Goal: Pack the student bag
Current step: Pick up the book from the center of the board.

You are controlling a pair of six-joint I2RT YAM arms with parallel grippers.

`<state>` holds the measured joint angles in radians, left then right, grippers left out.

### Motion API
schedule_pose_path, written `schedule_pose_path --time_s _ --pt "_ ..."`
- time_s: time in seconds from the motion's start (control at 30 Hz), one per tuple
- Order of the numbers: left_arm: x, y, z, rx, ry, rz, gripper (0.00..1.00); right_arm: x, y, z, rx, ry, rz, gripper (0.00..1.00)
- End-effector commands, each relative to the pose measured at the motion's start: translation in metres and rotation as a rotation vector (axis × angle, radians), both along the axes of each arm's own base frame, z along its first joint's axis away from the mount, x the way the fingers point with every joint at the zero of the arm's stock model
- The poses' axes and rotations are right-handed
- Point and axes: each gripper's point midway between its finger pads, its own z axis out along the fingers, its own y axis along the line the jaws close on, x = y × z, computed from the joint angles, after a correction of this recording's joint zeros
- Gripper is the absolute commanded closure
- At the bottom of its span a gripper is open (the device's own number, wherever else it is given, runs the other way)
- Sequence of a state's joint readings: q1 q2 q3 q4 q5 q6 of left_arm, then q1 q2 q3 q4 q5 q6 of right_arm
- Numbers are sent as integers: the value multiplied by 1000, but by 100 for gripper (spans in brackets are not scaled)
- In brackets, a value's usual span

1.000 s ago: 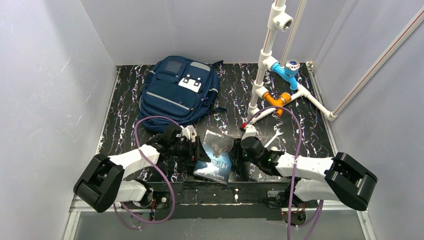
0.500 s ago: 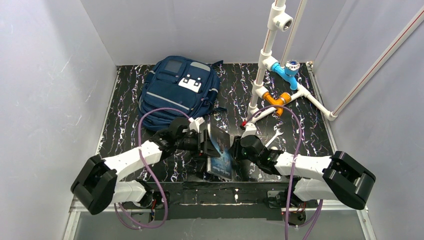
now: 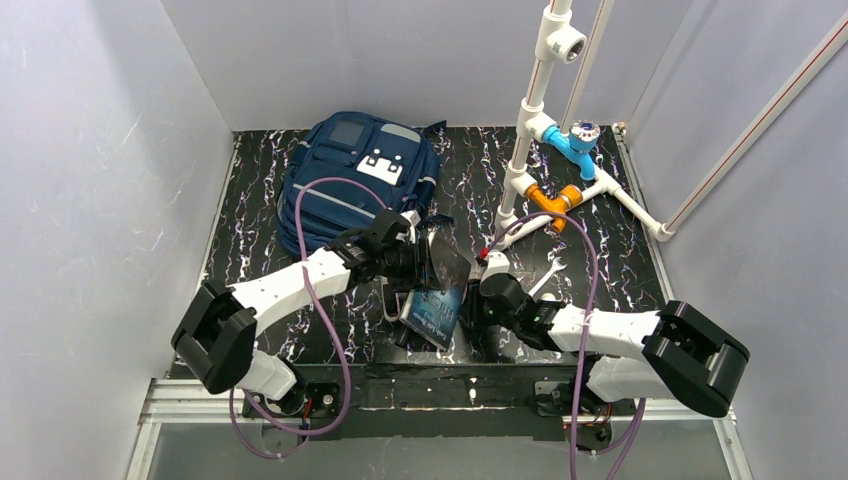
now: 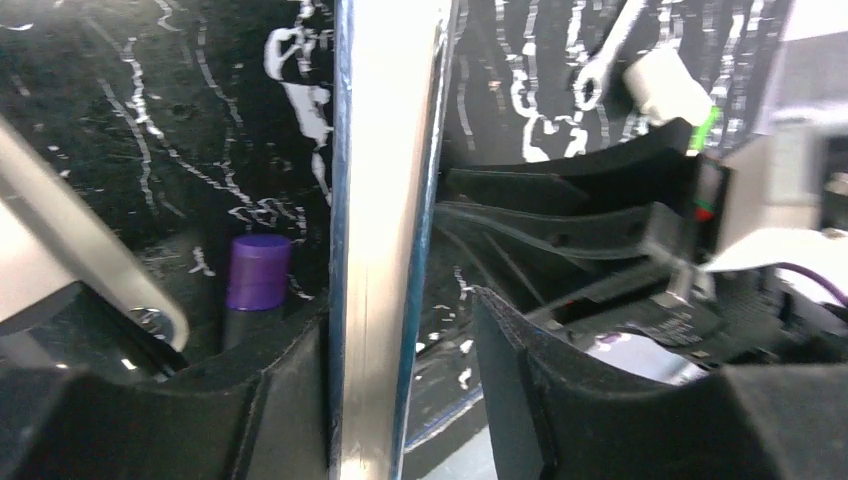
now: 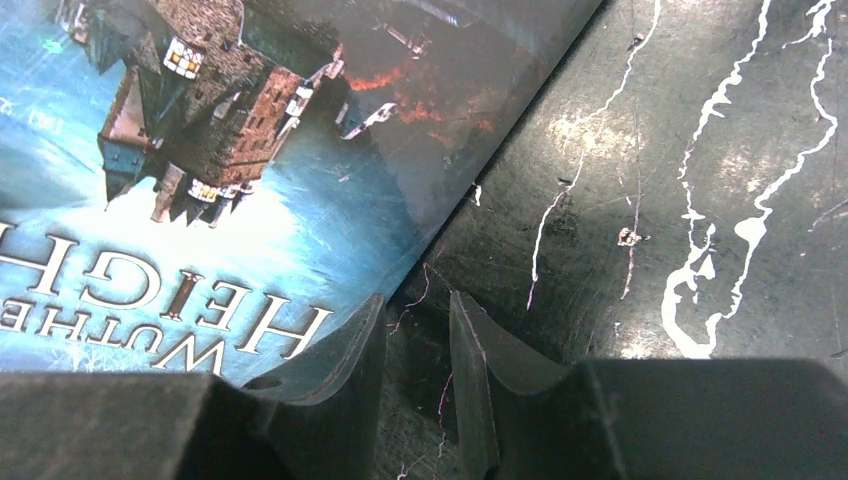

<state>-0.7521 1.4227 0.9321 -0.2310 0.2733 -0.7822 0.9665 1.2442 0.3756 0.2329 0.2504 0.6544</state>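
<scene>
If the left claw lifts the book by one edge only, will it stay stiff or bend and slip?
The book looks thick, with a glossy cover, so it may sag somewhat when held by one edge. The shine suggests it could slide between the left claw pads. It already stands tilted on the table, so it probably tips easily.

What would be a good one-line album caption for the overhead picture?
Two robot arms tilt a book up off a black marbled table, with a navy backpack waiting behind.

Book (image 3: 437,290) between both arms, student bag (image 3: 355,178) behind.
</scene>
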Motion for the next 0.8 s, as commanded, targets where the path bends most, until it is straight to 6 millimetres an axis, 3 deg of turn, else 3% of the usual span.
schedule_pose_path --time_s 0.0,0.23,0.37,0.43,0.53,0.67,0.77 --pt "-2 10 -12 125 -16 -21 55 -9 -3 -5 -5 21 19 62" --pt "5 -3 -12 126 -45 -75 65 -9 0 -4 -5 21 31 62" --pt "5 -10 -1 81 -58 -94 100 -7 -6 -1 -34 -3 30 58" --pt "4 -9 10 73 -66 -107 100 -4 -11 3 -72 -25 37 48" --pt "10 -2 44 81 -136 -107 100 1 -13 20 -119 -80 75 37" --pt "24 37 100 200 -312 -61 100 9 -11 59 -167 -189 135 24" --pt "36 78 153 311 -488 24 100 11 6 90 -159 -264 219 17"
